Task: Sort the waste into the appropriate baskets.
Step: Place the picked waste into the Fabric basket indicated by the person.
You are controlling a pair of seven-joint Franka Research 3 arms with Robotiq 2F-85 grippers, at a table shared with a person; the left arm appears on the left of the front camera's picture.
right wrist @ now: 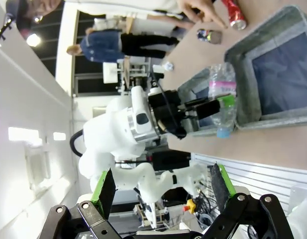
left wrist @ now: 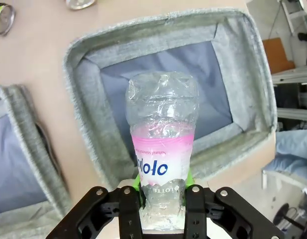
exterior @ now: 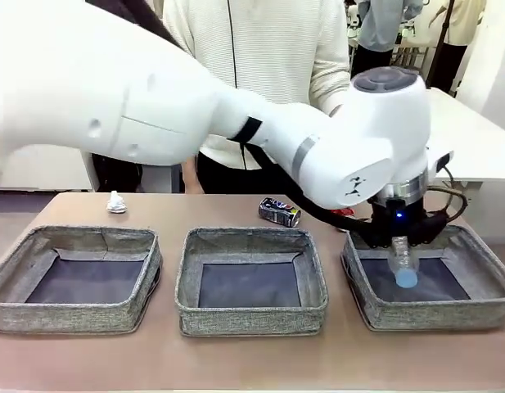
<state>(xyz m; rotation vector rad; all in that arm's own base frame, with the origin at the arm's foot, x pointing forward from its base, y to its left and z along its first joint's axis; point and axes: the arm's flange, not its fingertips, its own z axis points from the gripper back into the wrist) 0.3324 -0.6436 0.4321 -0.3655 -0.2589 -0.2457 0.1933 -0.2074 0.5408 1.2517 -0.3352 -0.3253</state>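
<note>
Table: we see a matte tan-brown table (exterior: 252, 364) running the width of the front view.
Beyond it: a white table (exterior: 473, 135) stands at the far right, behind ours.
Wall: in the sideways-rolled right wrist view we make out a plain white wall (right wrist: 39, 89) with bright light patches (right wrist: 24, 134).
Lamp: a round lamp (right wrist: 33, 40) glows against a dark area.
Shelving: we find a pale shelf frame (left wrist: 295, 20) beside a brown board (left wrist: 277, 55).
Floor: pale floor (left wrist: 245, 186), as far as we can tell.
</note>
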